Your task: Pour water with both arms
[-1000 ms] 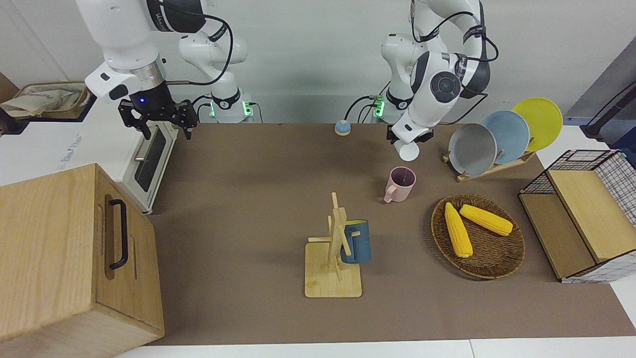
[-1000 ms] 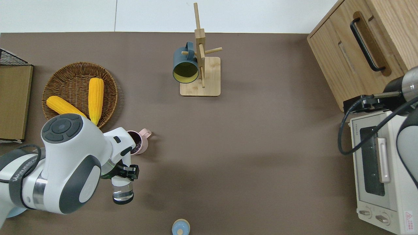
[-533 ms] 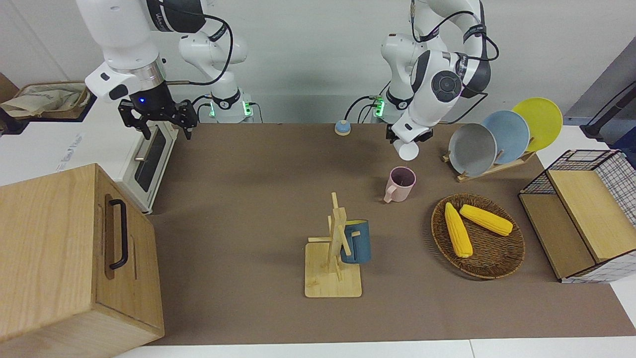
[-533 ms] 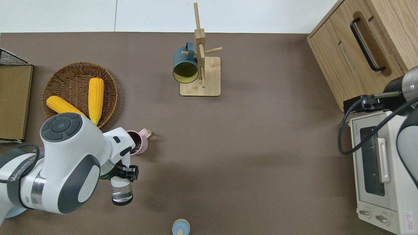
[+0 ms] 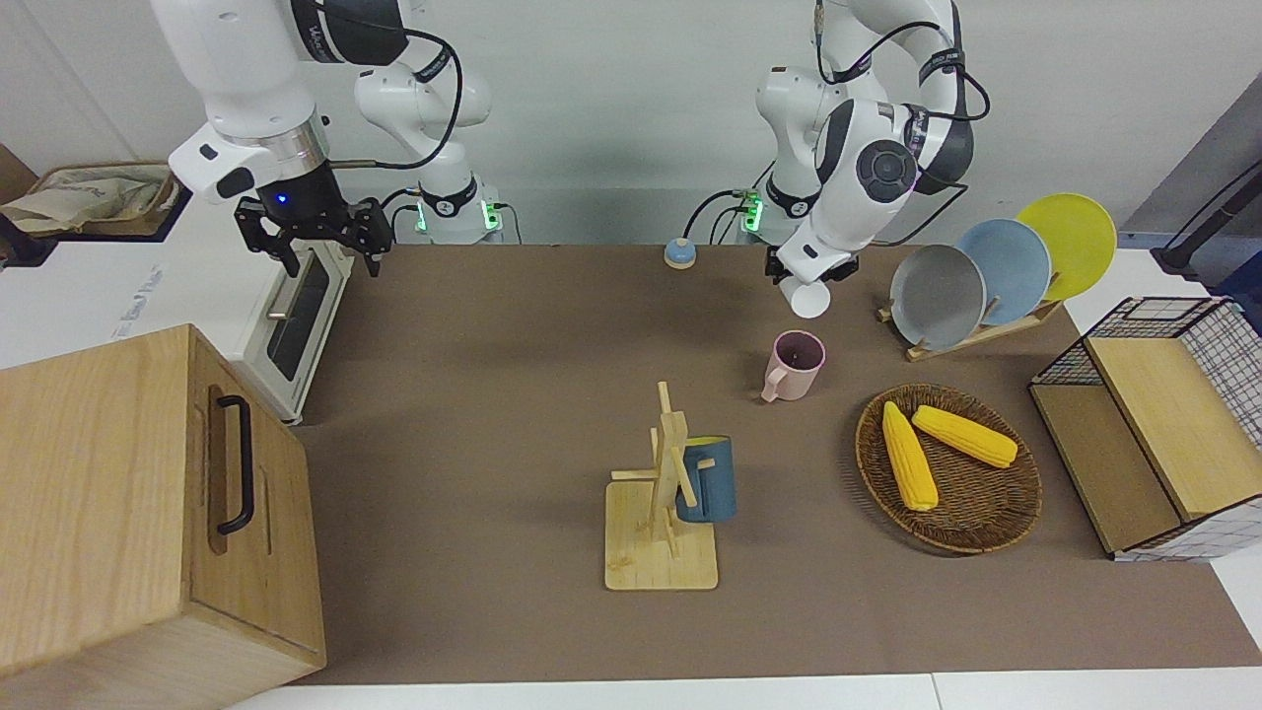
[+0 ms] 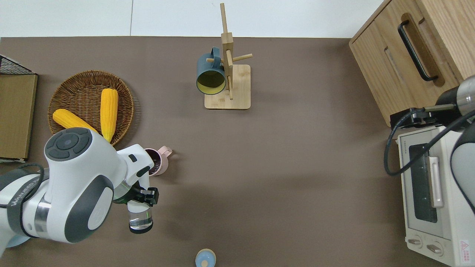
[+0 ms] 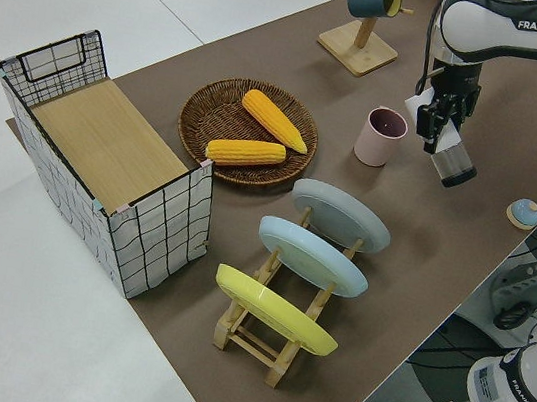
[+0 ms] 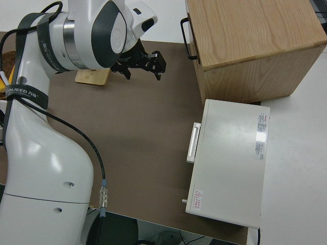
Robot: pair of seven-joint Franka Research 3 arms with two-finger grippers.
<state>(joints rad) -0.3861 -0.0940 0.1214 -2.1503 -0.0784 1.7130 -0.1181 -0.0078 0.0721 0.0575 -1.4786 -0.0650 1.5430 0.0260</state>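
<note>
Left end effector pinches a white-and-clear container with a black end, carried tipped well off upright, its mouth pointing back toward the robots and slightly down. It hangs in the air over bare brown surface, apart from the pink ceramic mug. The mug stands upright, handle toward the right arm's end, dark inside; whether it holds liquid I cannot tell.

Right end effector: fingers spread, holding nothing, up near the white toaster oven at the right arm's end. Looks parked.

Farther out from the mug: round wicker basket with two yellow corn cobs, toward the left arm's end. A dark blue mug hangs on the wooden peg stand, farther from the robots, mid-surface. Small blue bell-shaped button close to the robots. Rack of three plates and a wire-sided wooden crate at the left arm's end. Large wooden cabinet with black handle at the right arm's end.

Risks, as I judge them:
- Container mouth is not over the mug; anything left inside would land on the surface.
- Tilted smooth container in a two-finger pinch may rotate or slip.
- Setting down at this angle would topple it.
- Left end effector is held still close to the mug; a nudge tips it.
</note>
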